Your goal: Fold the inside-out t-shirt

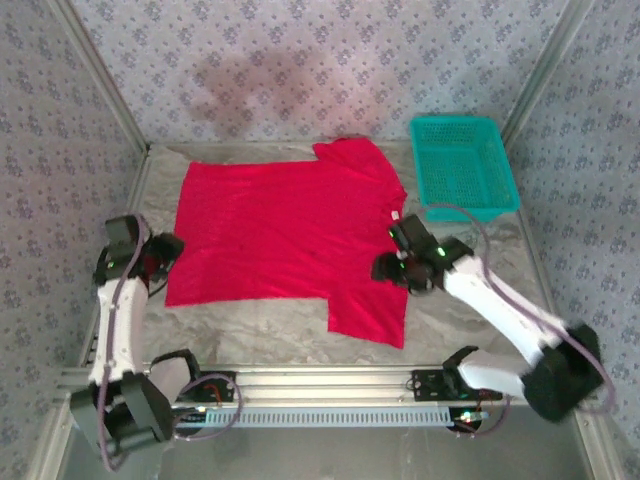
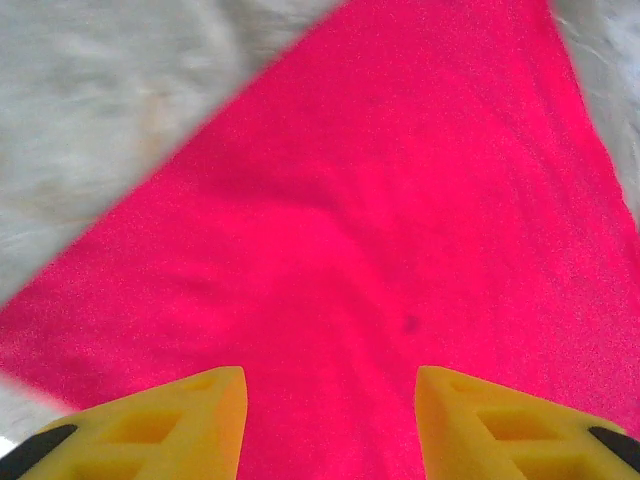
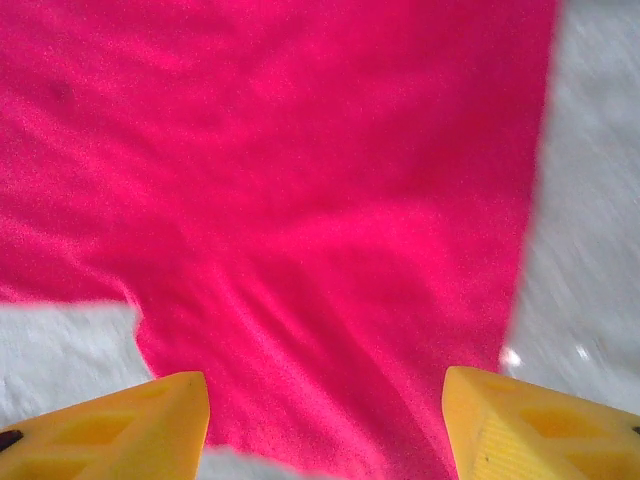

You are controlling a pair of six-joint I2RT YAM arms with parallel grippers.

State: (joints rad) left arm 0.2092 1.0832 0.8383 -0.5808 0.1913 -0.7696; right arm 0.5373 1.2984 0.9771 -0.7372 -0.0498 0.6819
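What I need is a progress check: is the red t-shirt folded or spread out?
Spread out. The t-shirt lies flat on the table, body and both sleeves laid open, no part turned over itself.

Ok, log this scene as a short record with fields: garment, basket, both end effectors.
garment: red t-shirt, spread flat on the table, not yet folded
sleeves: both at the shirt's right end
basket: teal basket, far right corner, close to the far sleeve
left end effector: open, at the shirt's left edge
right end effector: open, at the shirt's right edge
held: nothing
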